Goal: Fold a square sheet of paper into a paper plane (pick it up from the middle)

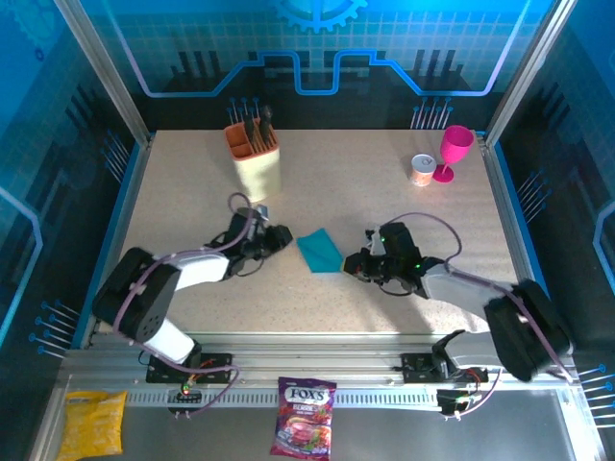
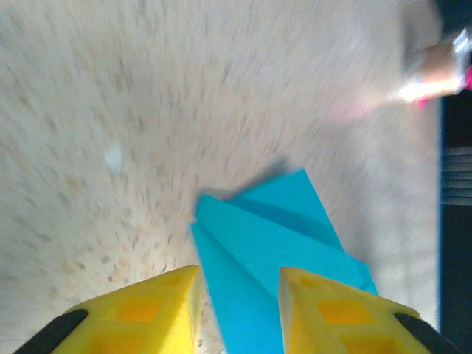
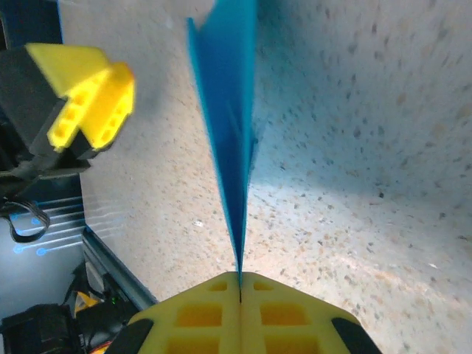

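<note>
The square sheet of paper is folded into a creased, pointed cyan-blue shape, the paper plane [image 1: 320, 252], at mid-table between the two arms. My right gripper [image 1: 354, 264] is shut on its near edge. In the right wrist view the paper [image 3: 228, 110] stands on edge and runs straight out from my closed jaws [image 3: 240, 279]. My left gripper [image 1: 281, 236] is open on the paper's other side. Its yellow fingers [image 2: 240, 276] straddle the layered folds [image 2: 273, 236] with a gap on the left. That left gripper [image 3: 92, 96] is also seen from the right wrist.
A beige utensil holder [image 1: 255, 158] stands at the back left. A pink goblet [image 1: 454, 152] and a small can [image 1: 422, 170] are at the back right. A candy bag [image 1: 305, 418] and a yellow packet [image 1: 93, 423] lie on the front rail.
</note>
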Robot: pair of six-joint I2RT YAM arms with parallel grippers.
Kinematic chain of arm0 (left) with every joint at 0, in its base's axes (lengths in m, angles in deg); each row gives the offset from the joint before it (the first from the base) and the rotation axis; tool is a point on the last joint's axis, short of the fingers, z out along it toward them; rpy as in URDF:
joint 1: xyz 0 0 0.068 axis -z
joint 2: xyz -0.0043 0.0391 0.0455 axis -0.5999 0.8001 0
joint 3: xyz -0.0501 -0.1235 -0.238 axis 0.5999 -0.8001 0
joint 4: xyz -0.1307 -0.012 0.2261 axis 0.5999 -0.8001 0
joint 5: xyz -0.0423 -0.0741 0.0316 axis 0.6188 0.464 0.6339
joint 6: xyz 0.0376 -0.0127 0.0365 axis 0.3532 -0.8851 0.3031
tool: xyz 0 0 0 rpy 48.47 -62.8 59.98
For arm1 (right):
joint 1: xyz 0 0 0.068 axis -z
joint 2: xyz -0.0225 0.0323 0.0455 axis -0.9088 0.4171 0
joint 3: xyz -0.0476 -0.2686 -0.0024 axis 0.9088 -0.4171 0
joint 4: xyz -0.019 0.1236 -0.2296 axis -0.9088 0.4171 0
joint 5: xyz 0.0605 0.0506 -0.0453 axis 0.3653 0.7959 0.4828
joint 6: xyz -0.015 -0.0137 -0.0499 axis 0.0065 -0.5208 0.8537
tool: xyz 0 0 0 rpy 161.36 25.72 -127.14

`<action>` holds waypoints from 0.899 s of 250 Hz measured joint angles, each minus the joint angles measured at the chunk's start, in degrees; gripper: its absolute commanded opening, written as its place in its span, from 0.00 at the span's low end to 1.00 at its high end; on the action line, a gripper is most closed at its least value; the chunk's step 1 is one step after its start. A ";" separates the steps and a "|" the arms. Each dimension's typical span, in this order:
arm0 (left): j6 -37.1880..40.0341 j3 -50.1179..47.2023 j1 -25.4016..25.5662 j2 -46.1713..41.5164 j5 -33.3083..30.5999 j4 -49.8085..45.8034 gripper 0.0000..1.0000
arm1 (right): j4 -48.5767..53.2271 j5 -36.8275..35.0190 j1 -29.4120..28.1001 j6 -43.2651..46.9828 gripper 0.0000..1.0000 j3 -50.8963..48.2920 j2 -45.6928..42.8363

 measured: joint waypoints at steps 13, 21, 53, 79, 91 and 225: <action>0.72 0.07 -1.73 -4.42 0.00 -1.49 0.43 | 6.86 -2.32 0.46 3.39 0.00 4.15 -3.15; 0.96 0.13 -2.25 -6.51 0.00 -2.16 0.44 | 11.39 -4.31 0.61 5.53 0.00 7.45 -4.90; 1.42 0.35 -3.02 -13.05 0.04 -5.44 0.51 | 26.77 -14.49 0.48 13.81 0.00 19.78 -8.72; 1.40 -0.24 -3.30 -16.48 0.04 -7.30 0.53 | 37.22 -24.55 -0.17 19.43 0.00 26.88 -9.27; 1.42 -1.16 -3.50 -18.08 0.04 -7.87 0.54 | 41.81 -29.66 -0.94 21.42 0.00 29.31 -8.76; 1.20 -8.76 -5.22 -31.52 -0.24 -15.80 0.61 | 70.23 -69.09 -24.04 20.13 0.00 38.42 22.53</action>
